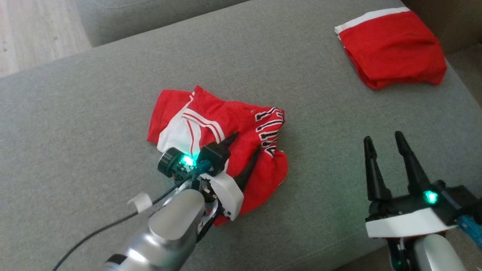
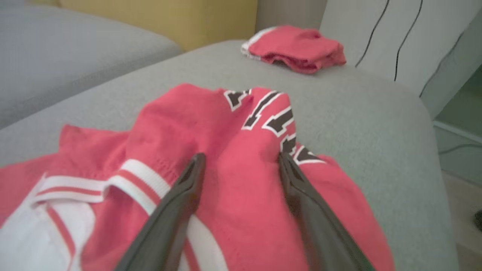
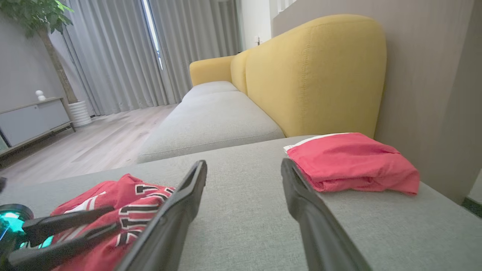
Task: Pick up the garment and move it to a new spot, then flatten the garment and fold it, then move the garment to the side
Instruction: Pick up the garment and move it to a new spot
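The left arm [image 1: 173, 222] is stretched out from the near left, over the middle of the grey sofa seat [image 1: 75, 124]. It is tipped down. The left fingers [image 1: 230, 139] are pointed away to the far right and are laid on top of the garment [image 1: 226, 116]. The left fingers are spread wide and let loose. A hump of red cloth is seen between them in the left wrist view, but it is not pinched.

The right arm [image 1: 433, 256] is held at the near right. The right fingers [image 1: 412, 162] are pointed at the far side, just above the bare seat. They are spread wide too, and nothing is held in them.

The garment is a red shirt with white stripes and black and white letters. It is crumpled in a heap in the middle of the seat, under the left fingers. It is well apart from the right fingers.

A second red cloth [image 1: 391, 49] with a white edge is folded flat at the far right corner of the seat. A thin black wire [image 1: 94, 233] is hung by the left arm. A yellow sofa back [image 3: 312, 75] is seen behind the seat. A wooden floor [image 1: 34, 30] is seen at the far left. Grey curtains [image 3: 113, 49] and a plant [image 3: 34, 15] are seen farther off.
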